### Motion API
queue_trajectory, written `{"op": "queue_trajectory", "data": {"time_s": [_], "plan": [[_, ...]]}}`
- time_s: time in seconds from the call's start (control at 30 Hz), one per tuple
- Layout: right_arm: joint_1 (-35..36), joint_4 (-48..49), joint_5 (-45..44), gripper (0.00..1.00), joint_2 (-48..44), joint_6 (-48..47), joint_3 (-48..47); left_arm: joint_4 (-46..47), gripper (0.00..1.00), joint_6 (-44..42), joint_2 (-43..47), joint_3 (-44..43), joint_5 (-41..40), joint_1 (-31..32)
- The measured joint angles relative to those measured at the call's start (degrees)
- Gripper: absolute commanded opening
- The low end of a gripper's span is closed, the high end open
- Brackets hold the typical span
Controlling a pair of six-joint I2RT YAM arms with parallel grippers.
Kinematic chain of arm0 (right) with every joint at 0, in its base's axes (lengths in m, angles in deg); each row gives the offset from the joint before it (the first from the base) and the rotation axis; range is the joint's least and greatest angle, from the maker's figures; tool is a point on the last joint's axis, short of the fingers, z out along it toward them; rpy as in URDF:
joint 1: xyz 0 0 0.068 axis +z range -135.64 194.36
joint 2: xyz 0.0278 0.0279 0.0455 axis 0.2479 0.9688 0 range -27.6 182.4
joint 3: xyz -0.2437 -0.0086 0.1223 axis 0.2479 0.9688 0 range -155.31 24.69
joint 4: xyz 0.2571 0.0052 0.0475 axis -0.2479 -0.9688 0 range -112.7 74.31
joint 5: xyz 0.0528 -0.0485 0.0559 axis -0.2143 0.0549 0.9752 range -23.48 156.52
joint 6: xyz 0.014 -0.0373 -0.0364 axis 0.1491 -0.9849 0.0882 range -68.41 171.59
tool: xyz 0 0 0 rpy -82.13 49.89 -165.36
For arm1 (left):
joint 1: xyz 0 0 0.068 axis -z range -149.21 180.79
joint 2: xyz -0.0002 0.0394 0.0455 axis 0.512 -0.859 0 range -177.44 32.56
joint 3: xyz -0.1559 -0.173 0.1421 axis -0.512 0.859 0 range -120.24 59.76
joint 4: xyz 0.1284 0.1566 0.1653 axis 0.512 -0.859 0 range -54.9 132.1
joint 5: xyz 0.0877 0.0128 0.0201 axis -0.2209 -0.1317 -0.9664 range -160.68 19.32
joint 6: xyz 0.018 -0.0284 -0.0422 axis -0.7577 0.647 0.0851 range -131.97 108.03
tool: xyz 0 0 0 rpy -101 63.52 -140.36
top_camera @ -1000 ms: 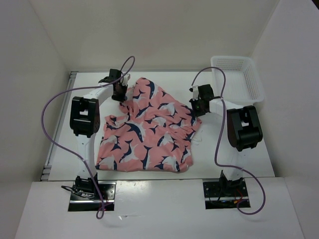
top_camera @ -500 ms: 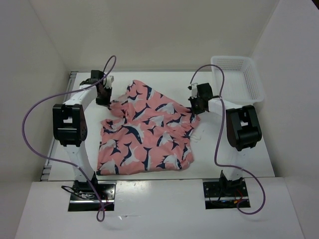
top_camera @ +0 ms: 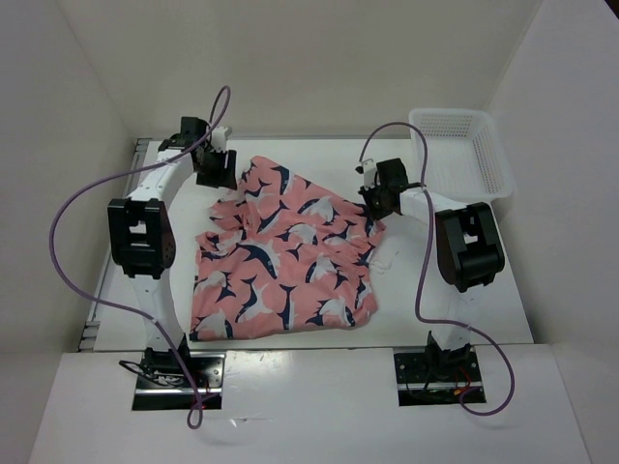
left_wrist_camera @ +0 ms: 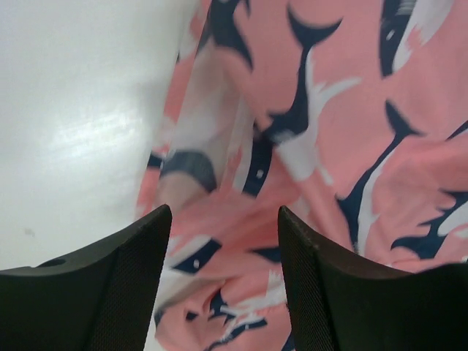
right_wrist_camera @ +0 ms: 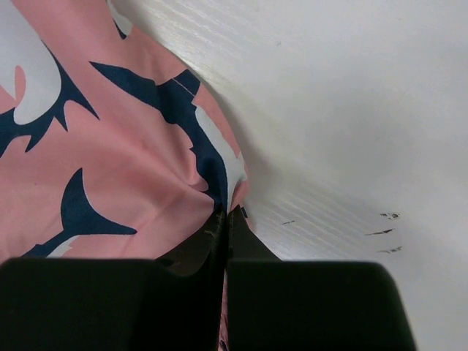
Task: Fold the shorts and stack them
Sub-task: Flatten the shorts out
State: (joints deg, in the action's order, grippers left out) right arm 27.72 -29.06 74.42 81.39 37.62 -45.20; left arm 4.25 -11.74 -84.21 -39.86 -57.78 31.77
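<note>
Left hand (left_wrist_camera: pixel 221 216) — now open over shorts (top_camera: pixel 285 261)

Left arm reached forward along left side, elbow raised, wrist turned inward. Left gripper (top_camera: pixel 215 168) pointed down, fingers (left_wrist_camera: pixel 117 285) spread apart, nothing clamped between them. Right arm folded, elbow out to right, forearm angled inward and forward. Right gripper (top_camera: pixel 373 200) sat low, fingertips pressed together, pinching edge of shorts (right_wrist_camera: pixel 110 146).
</note>
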Motion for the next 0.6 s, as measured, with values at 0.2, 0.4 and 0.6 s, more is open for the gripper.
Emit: {"op": "queue_trajectory", "data": {"time_s": [0.2,0.4,0.6], "plan": [[0.0,-0.2,1.2,0.00,0.0,-0.9,0.0,1.1,0.68,0.0,-7.0,-4.9,0.5,1.8],[0.0,-0.3,1.6,0.00,0.0,-0.9,0.0,-2.5,0.49,0.0,-11.9,-4.1,-0.7,2.7],[0.0,-0.4,1.7,0.00,0.0,-1.2,-0.4,-4.2,0.00,0.0,-11.5,-3.9,-1.1,2.6]]}}
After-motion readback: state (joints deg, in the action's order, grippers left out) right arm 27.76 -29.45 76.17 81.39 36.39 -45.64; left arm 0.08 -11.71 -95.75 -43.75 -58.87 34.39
